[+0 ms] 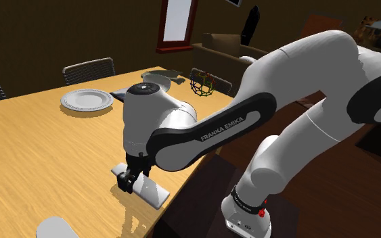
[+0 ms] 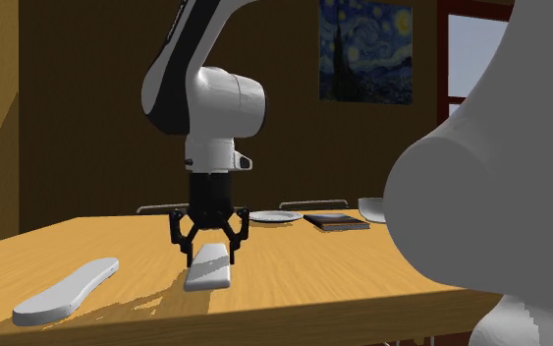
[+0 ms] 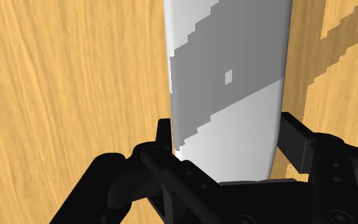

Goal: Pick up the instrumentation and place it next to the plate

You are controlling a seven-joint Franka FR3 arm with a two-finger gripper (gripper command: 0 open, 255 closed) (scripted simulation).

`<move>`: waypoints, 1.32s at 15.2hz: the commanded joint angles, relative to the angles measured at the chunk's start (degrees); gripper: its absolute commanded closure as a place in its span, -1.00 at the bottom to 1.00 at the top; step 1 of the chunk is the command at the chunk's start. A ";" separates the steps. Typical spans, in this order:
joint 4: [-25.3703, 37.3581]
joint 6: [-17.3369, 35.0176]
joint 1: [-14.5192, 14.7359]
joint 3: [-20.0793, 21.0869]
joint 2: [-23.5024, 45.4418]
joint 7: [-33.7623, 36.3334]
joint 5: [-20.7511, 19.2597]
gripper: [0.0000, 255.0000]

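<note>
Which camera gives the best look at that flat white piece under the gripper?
The shoulder view: from above, the flat white piece lies nearly whole on the table. The second exterior view sees it end-on; the wrist view catches its middle up close, ends cut off.

We note: golden-brown table (image 1: 33, 135), streaked wood grain; instrumentation (image 2: 208, 266) plain pale grey; plate (image 1: 86, 100) greyish white; gripper (image 2: 210, 259) all black; arm (image 1: 304, 74) white; painting (image 2: 365, 51) swirling blue, yellow.
</note>
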 commanded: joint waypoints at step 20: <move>19.60 -10.22 -6.74 -4.16 11.32 -2.70 -10.26 1.00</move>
